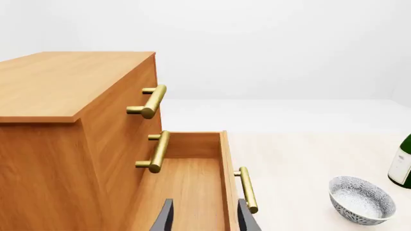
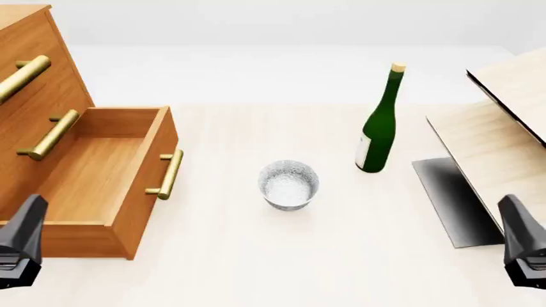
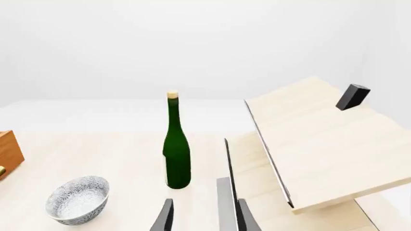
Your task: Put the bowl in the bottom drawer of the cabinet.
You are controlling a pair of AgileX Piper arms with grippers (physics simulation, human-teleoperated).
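Note:
The bowl (image 2: 288, 184), small, white and speckled, stands upright on the table's middle, to the right of the cabinet (image 2: 34, 70). The bottom drawer (image 2: 94, 173) is pulled out and nothing shows inside it; its brass handle (image 2: 166, 174) faces the bowl. My left gripper (image 2: 22, 243) is open at the near left, over the drawer's near corner. In the left wrist view its fingers (image 1: 163, 216) frame the drawer (image 1: 186, 187), with the bowl (image 1: 361, 199) off to the side. My right gripper (image 2: 522, 246) is open at the near right, apart from the bowl (image 3: 78, 199).
A tall green bottle (image 2: 378, 121) stands just right of and behind the bowl. A pale wood structure (image 2: 503, 121) with a dark panel (image 2: 452, 198) fills the right side. Two shut upper drawers with brass handles (image 2: 51, 134) sit above the open one.

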